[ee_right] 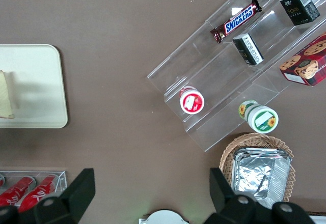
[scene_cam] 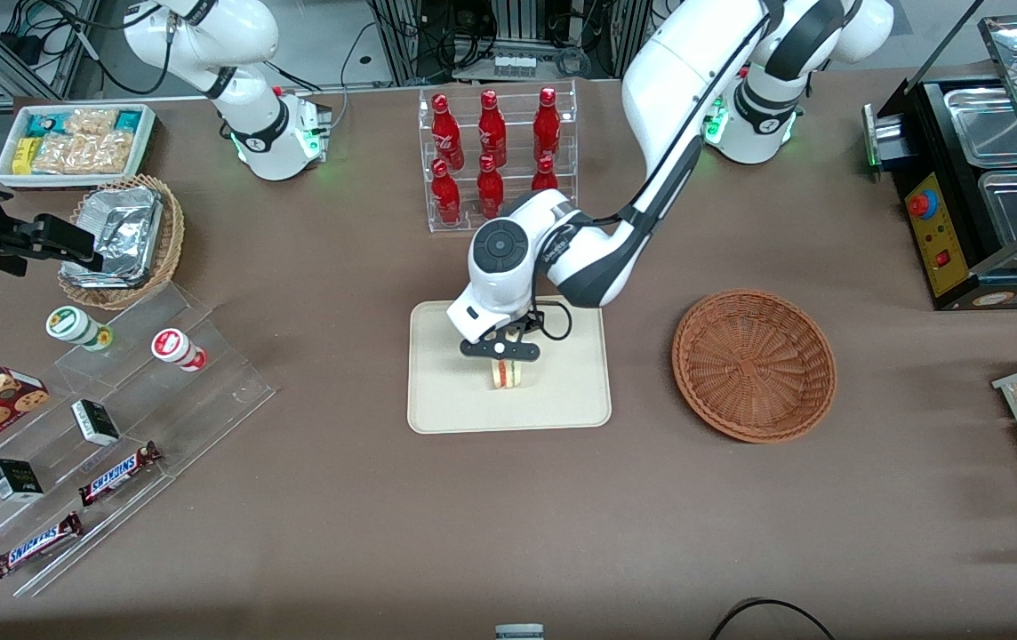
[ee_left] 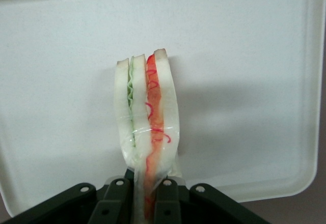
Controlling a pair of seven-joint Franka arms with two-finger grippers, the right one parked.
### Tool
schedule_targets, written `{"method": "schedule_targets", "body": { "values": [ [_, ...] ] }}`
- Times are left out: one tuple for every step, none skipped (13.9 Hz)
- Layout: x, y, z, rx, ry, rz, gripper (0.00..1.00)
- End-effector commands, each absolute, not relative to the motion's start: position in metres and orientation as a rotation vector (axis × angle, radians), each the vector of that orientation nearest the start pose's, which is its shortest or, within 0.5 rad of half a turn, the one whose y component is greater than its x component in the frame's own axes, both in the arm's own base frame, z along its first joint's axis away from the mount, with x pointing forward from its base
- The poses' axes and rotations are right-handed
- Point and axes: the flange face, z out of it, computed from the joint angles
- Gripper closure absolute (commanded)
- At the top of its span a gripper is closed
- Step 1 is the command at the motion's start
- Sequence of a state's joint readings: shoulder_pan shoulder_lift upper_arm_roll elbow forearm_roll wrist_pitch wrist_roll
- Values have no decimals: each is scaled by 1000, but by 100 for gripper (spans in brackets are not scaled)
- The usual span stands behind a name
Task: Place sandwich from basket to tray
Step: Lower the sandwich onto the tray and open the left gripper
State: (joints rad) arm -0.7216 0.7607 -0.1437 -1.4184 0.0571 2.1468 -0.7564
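Note:
My left gripper (scene_cam: 505, 353) is over the cream tray (scene_cam: 446, 400) and is shut on the sandwich (scene_cam: 508, 372), a pale bread wedge with a red and green filling. In the left wrist view the black fingers (ee_left: 110, 206) pinch the sandwich (ee_left: 147, 122) at its wrapped end, and its other end hangs close over the tray (ee_left: 244, 56). The reddish-brown wicker basket (scene_cam: 753, 363) lies empty beside the tray, toward the working arm's end of the table. The right wrist view shows an edge of the sandwich (ee_right: 5, 103) over the tray (ee_right: 41, 86).
A clear rack of red bottles (scene_cam: 498, 151) stands farther from the front camera than the tray. A tan wicker basket with foil (scene_cam: 122, 236), a white bin of snacks (scene_cam: 73, 142) and a clear stepped shelf with snack bars (scene_cam: 100, 427) lie toward the parked arm's end. A black warmer (scene_cam: 980, 187) stands at the working arm's end.

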Motion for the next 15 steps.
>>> {"method": "schedule_targets", "body": {
  "values": [
    [487,-546,238,-3135,182,47,88],
    [488,-545,236,-3134,177,48,68],
    [488,-545,237,-3135,177,46,46],
    [489,-545,240,-3136,176,41,41],
    [492,-547,246,-3145,162,24,7],
    [494,-547,251,-3151,138,14,0],
    [495,-547,257,-3156,120,4,0],
    [497,-546,267,-3159,115,-5,0],
    [499,-543,280,-3165,107,-19,0],
    [502,-539,298,-3169,98,-40,0],
    [503,-533,314,-3157,86,-32,0],
    [513,-518,333,-3142,44,-37,0],
    [517,-508,358,-3141,16,-54,0],
    [527,-492,381,-3138,-30,-69,0],
    [532,-476,405,-3130,-65,-69,0]
  ]
}}
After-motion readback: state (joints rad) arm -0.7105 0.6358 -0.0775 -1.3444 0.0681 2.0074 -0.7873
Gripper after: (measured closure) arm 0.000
